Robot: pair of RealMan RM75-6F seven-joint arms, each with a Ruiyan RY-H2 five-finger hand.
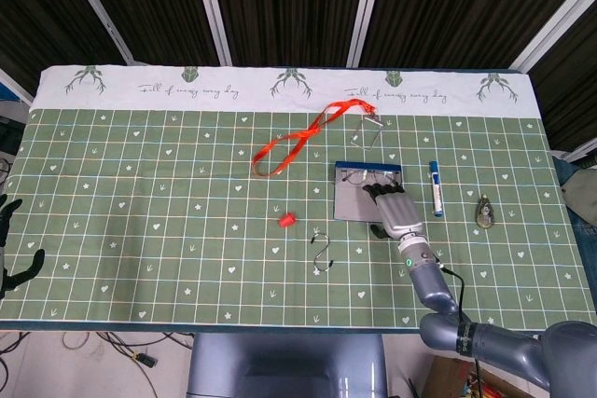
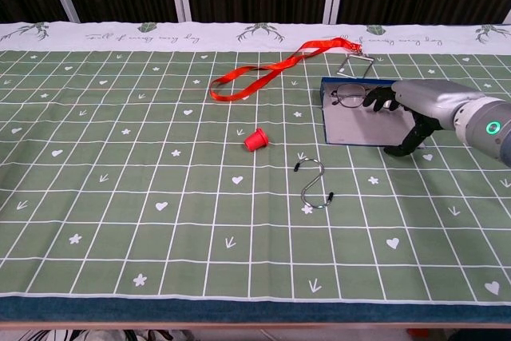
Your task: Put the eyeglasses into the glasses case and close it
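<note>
- Grey right hand (image 2: 411, 109) hovers over the open glasses case (image 2: 355, 121); fingers curl towards the eyeglasses (image 2: 348, 95), though whether it has hold of them cannot be told.
- Eyeglasses lie at its fingertips, on the case's far edge.
- Risk: a loose pinch lets the frame slip beyond the case, towards the red lanyard (image 2: 267, 70).
- Left hand (image 1: 11, 249) idles well apart, empty, fingers spread.
</note>
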